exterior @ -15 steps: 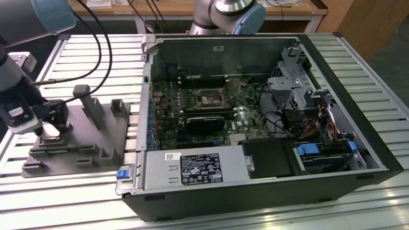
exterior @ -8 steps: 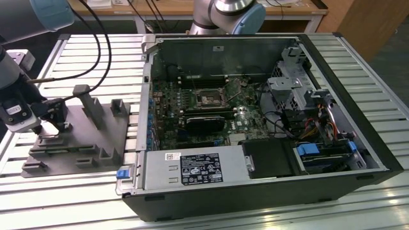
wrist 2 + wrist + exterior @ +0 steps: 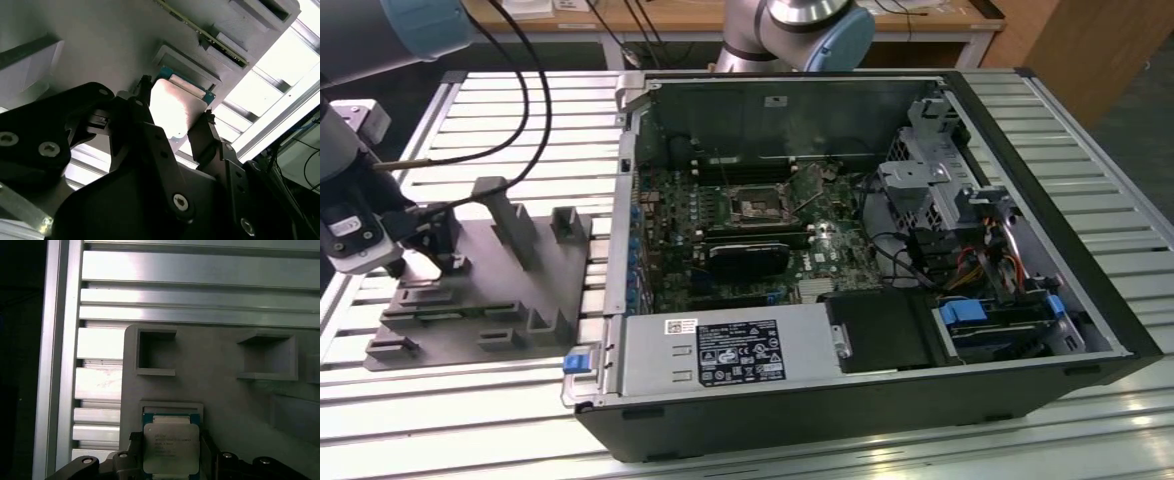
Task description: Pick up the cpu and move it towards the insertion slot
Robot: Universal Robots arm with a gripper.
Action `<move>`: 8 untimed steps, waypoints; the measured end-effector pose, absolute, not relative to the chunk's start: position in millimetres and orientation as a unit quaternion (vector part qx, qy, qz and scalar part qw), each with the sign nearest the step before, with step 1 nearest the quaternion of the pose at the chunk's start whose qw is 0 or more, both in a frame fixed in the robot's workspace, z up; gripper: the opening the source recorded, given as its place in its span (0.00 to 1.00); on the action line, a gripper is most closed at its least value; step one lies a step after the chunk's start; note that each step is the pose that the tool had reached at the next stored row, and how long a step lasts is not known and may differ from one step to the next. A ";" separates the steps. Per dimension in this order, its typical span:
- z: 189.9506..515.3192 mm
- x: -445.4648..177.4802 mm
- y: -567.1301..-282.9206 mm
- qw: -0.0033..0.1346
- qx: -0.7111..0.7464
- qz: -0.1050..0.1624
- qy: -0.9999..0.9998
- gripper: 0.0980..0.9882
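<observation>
The cpu (image 3: 171, 447) is a small square plate with a silvery top and a green rim. In both wrist views it sits between my gripper's two black fingers (image 3: 200, 135), which press on its opposite edges. It hangs just over a shallow square recess (image 3: 186, 67) of the grey plastic fixture (image 3: 494, 300). In the exterior view my gripper (image 3: 416, 265) is at the fixture's left side. The insertion slot (image 3: 757, 207), a silvery square frame, lies on the motherboard inside the open computer case, far to the exterior view's right of the gripper.
The open computer case (image 3: 881, 400) fills the middle and right of the slatted metal table (image 3: 480, 110). Upright pegs and blocks (image 3: 507, 215) rise from the fixture. A black cable hangs in a loop from the arm to the gripper. A second arm's base (image 3: 801, 30) stands behind the case.
</observation>
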State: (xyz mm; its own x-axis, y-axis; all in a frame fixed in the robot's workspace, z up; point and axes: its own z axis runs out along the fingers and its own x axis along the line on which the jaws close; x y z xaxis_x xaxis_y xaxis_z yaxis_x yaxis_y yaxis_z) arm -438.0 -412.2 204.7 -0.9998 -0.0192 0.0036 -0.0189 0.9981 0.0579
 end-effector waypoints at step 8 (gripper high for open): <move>210.7 -438.0 -412.2 0.002 0.010 -0.029 -1.000 0.50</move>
